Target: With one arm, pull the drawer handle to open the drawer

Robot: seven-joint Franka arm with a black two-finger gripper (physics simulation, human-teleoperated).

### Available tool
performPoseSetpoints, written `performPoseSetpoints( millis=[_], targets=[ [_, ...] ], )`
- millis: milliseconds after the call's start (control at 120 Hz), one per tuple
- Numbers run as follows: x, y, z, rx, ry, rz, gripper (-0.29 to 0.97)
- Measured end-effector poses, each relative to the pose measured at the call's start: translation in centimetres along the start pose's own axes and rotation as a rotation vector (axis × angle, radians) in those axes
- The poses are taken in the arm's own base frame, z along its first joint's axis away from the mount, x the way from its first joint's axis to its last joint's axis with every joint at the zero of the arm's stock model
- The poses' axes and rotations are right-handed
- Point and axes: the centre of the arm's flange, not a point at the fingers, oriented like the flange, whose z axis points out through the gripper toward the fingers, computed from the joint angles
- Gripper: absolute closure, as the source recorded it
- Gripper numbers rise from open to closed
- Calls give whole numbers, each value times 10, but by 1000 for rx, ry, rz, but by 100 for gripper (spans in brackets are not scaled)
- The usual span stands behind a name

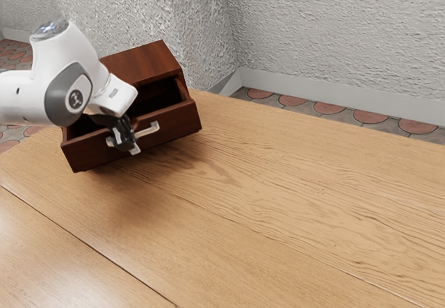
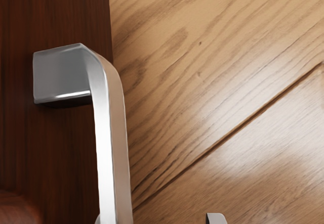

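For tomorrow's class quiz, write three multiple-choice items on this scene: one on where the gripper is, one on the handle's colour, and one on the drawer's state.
1. Where is the gripper?
A. At the handle
B. High above it, well clear
C. Far off at the exterior view's right

2. What colour is the handle?
A. Black
B. Silver-grey
C. Red

3. What state is the drawer in?
A. Fully shut
B. Pulled partly out
C. Taken out entirely

Answers:
1 A: in the exterior view the black gripper sits right at the handle.
2 B: the wrist view shows grey metal against the dark wood.
3 B: the drawer's front stands forward of the cabinet, with a dark opening behind it.
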Motion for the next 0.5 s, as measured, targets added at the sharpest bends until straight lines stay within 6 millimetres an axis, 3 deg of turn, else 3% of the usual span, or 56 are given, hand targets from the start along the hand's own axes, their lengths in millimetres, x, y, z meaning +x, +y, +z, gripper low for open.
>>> performPoseSetpoints(
  millis=[117,200,258,333,392,442,500],
  targets=[
    [1,10,-11,10,6,9,60],
    [-6,17,-31,38,15,9,65],
    [-8,22,-60,71,35,12,58],
    [6,23,-125,119,66,32,42],
    [1,19,-166,117,45,11,32],
    [-6,21,-181,86,6,-9,25],
    [-18,23,-183,32,-45,-38,19]
  ],
)
